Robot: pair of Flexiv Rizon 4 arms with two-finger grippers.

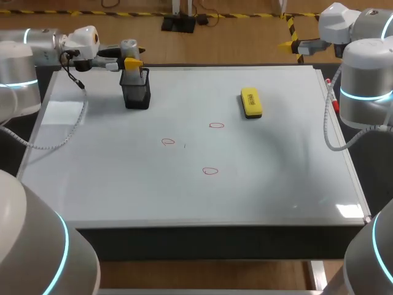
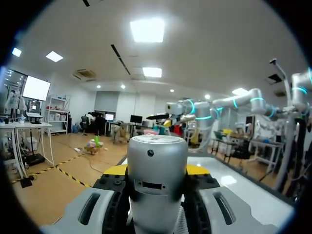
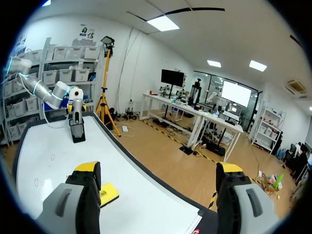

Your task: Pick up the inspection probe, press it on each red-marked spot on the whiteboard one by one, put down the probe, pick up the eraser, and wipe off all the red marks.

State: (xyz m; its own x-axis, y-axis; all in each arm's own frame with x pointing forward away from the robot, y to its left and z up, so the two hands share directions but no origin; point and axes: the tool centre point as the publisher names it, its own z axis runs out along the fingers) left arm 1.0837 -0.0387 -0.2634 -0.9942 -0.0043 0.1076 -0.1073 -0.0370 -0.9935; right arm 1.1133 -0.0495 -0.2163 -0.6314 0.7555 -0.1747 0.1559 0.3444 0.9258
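Silver cylindrical probe [image 2: 157, 165] clamped in left gripper [image 1: 131, 62], seated in black mesh holder [image 1: 137, 93]; right gripper [image 3: 158, 170] apart. Likely pickup step; next, lift straight up.

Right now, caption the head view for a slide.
Left gripper grips the inspection probe in its black holder; three red marks and the yellow eraser lie on the whiteboard.

The inspection probe [image 2: 157, 180], clamped in the left gripper [image 2: 157, 170], covered all but slivers of its yellow fingertips [image 2: 115, 169], and its lower end was cut off at the left wrist view's edge. From overhead, the black mesh holder [image 1: 136, 92] screened the probe's foot. One finger [image 3: 87, 190] of the right gripper [image 3: 158, 178] hid part of the eraser [image 3: 109, 193].
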